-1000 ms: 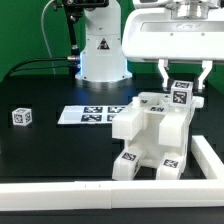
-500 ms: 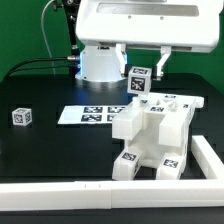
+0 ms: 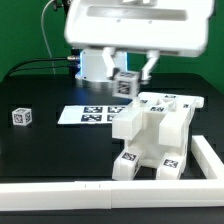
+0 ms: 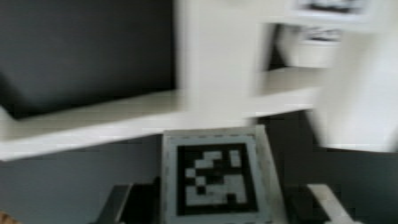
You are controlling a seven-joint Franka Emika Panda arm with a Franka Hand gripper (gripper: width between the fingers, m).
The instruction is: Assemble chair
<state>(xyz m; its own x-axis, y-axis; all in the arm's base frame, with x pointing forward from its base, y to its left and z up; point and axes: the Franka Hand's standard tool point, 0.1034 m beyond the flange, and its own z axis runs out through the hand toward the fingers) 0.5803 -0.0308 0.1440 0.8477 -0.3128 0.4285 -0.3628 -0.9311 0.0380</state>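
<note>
The partly built chair, a chunky white block structure with square tags, stands at the exterior view's right of centre. My gripper hangs above and to the exterior view's left of its top, shut on a small white tagged chair piece held in the air. In the wrist view the tagged piece sits between my fingers, and my gripper is above white chair parts with a small peg.
A small lone tagged cube lies at the exterior view's left. The marker board lies flat behind the chair. A white raised border runs along the front and the right side. The robot base stands at the back.
My gripper has carried the tagged piece from above the chair's right top corner toward the exterior view's left. The chair structure and the cube have not moved.
</note>
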